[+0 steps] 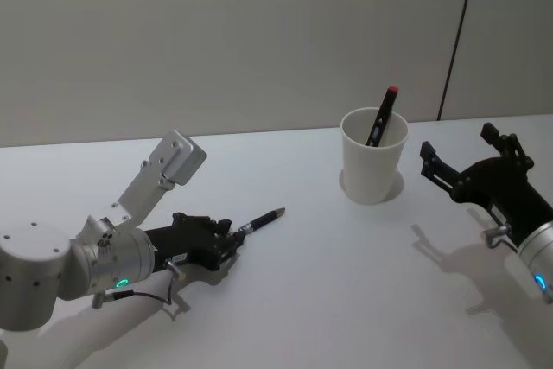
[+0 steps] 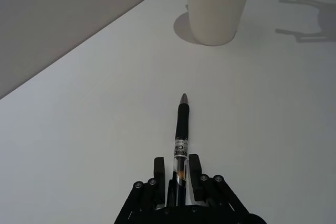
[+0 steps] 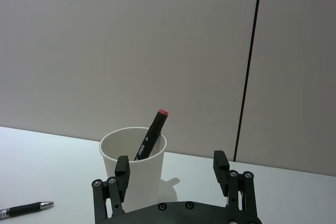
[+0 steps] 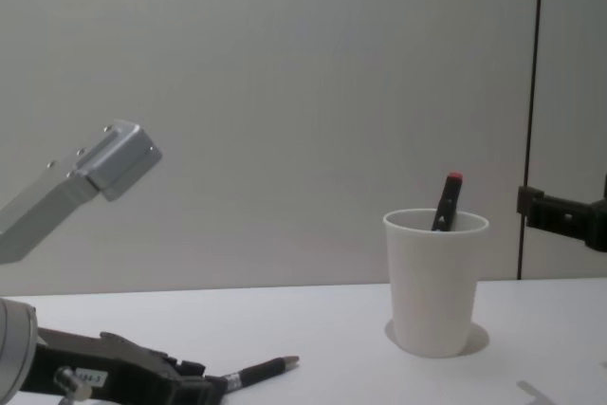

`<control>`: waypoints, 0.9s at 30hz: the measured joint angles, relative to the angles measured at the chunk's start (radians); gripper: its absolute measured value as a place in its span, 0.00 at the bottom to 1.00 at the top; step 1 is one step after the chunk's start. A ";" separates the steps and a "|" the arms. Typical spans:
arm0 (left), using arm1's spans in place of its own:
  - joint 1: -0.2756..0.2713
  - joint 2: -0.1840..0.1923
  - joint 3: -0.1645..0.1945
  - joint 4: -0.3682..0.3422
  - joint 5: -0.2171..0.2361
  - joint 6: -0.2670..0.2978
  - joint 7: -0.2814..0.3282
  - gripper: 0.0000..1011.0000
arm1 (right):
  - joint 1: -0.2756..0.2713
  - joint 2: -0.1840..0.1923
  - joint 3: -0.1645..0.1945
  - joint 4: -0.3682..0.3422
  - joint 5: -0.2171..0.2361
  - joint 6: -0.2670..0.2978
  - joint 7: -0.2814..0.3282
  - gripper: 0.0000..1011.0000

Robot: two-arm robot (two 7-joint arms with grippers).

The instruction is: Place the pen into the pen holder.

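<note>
A black pen point(image 1: 262, 220) point(image 2: 181, 129) point(image 4: 263, 369) with a silver tip lies low on the white table, its rear end between the fingers of my left gripper point(image 1: 226, 232) point(image 2: 178, 174), which is closing on it. Its tip points toward the pen holder point(image 1: 372, 155) point(image 2: 218, 4) point(image 3: 133, 167) point(image 4: 434, 282), a white paper cup standing upright at centre right. A black marker with a red end point(image 1: 384, 116) point(image 3: 152, 134) point(image 4: 447, 200) leans inside the cup. My right gripper point(image 1: 471, 151) point(image 3: 170, 169) hovers open to the right of the cup, holding nothing.
The white table point(image 1: 328, 283) meets a plain grey wall point(image 1: 216, 41) behind. A dark vertical seam point(image 1: 456, 36) runs down the wall at the right.
</note>
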 joint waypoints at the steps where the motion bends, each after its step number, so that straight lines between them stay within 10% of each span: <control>1: 0.000 0.000 0.000 0.000 0.000 0.000 0.000 0.28 | 0.000 0.000 0.000 0.000 0.000 0.000 0.000 0.99; 6: 0.000 0.000 0.000 0.000 0.001 0.000 0.001 0.14 | 0.000 0.000 0.000 0.000 0.000 0.000 0.000 0.99; 27: 0.009 -0.006 0.000 -0.004 -0.007 -0.026 0.077 0.13 | 0.000 0.000 0.000 0.000 0.000 0.000 0.000 0.99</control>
